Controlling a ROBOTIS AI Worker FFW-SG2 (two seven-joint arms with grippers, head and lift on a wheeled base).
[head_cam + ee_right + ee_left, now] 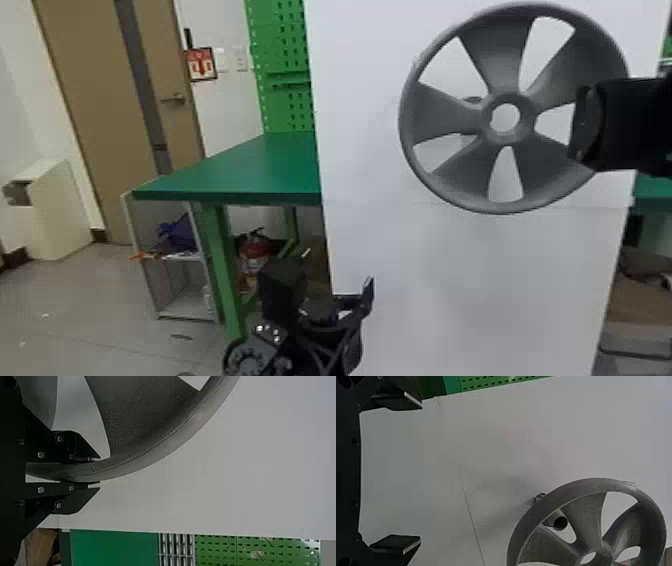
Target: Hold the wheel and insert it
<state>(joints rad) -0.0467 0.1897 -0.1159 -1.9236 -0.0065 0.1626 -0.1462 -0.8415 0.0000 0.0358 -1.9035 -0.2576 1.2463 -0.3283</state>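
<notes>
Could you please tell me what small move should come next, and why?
I would shift the right pincer slightly to bring the wheel's hub in line with the stub, before any push. The rim is gripped, but the stub appears through a gap between spokes, not in the hub's hole.

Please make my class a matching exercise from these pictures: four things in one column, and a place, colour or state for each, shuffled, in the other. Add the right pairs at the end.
Column one
1. Wheel
2. Left gripper
3. Fire extinguisher
4. Door

Column two
A. Open, with nothing between its fingers
B. Brown, left of the green pegboard in the head view
C. Grey, held at its edge by the right gripper
D. Red, seen below the green tabletop

Right pairs: 1-C, 2-A, 3-D, 4-B
</notes>
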